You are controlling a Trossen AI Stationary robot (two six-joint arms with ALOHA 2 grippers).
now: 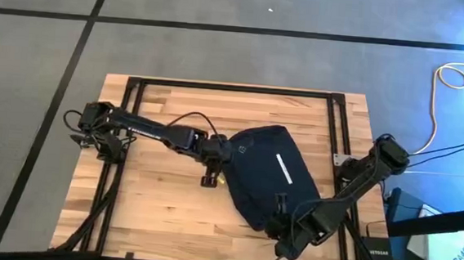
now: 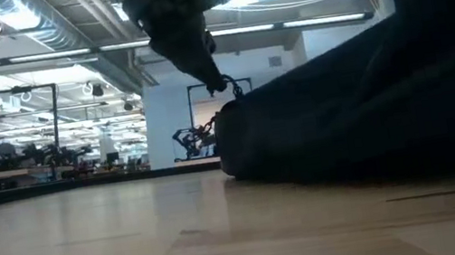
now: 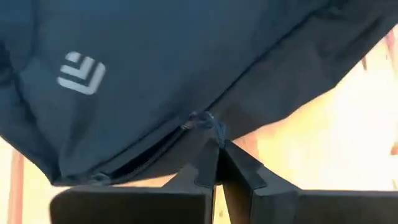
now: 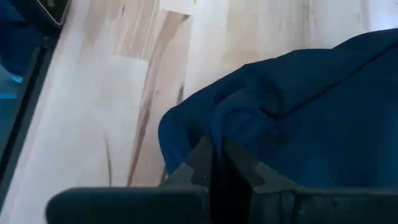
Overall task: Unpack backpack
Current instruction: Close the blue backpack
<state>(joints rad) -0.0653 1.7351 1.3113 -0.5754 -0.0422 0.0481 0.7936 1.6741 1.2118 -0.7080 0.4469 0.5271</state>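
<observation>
A: Navy fabric fills the middle of the wooden table (image 1: 154,190). From above, the backpack (image 1: 271,175) lies flat and slanted, logo and white stripe facing up. The left gripper (image 1: 220,164) sits at its left edge, and the right gripper (image 1: 279,223) is at the bag's near corner on the right side.

B: Why one at each end, do you think?

A: My guess is that one anchors the bag while the other works the zip. From table height the backpack (image 2: 369,96) is a dark mound, and an arm comes down to its far-left end, where a small metal zip pull (image 2: 226,86) hangs just under the tip.

B: Does the left wrist camera confirm that?

A: Yes. The left gripper (image 3: 217,163) has its fingers pressed together, pinching the cord of the zip pull (image 3: 202,120) on the seam just below the logo. The zip line there looks barely parted, so I judge the unpacking has hardly begun.

B: And the right wrist?

A: The right gripper (image 4: 216,163) is clamped tight on a bunched fold of the backpack (image 4: 298,118), fabric rising directly from between its fingers, bare wood beside it. That looks like a holding grip to keep the bag from sliding.
</observation>
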